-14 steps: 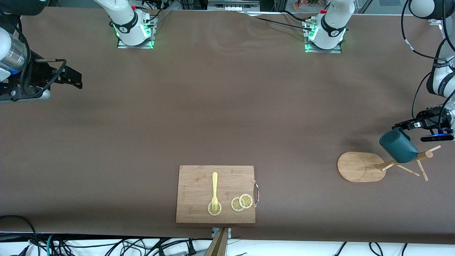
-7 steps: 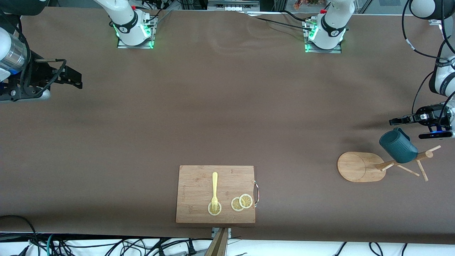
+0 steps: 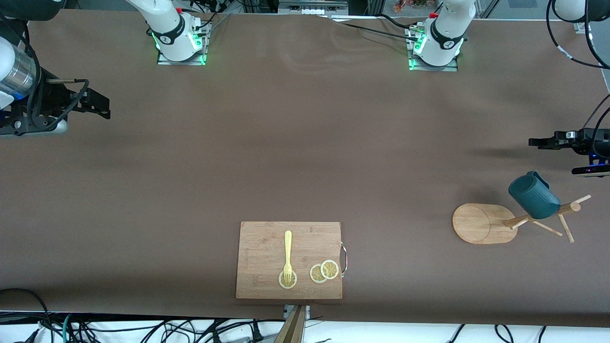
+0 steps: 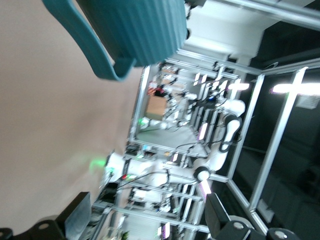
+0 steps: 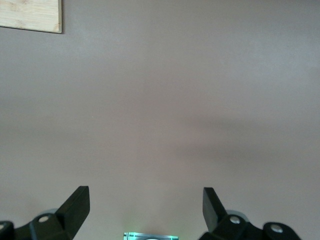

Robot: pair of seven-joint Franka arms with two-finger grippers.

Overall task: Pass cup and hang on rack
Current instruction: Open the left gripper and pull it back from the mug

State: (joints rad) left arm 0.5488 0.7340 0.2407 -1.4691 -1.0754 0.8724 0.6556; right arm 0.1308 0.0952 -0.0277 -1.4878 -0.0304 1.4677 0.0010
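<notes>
left gripper (image 3: 537, 142) just let go, fingers wide, backed off well clear of cup (image 3: 533, 196); cup hangs on rack (image 3: 512, 222) peg by itself, so hang looks done; right gripper (image 3: 102, 105) waits, fingers wide, over bare tabletop (image 3: 295, 143)

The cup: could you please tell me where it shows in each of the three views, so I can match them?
Front view: the cup hangs on the rack, toward the left arm's end of the table.
Left wrist view: the cup fills the top edge, handle showing, clear of the open left hand.
Right wrist view: not in it.
Shared landmark: the brown table.
</notes>
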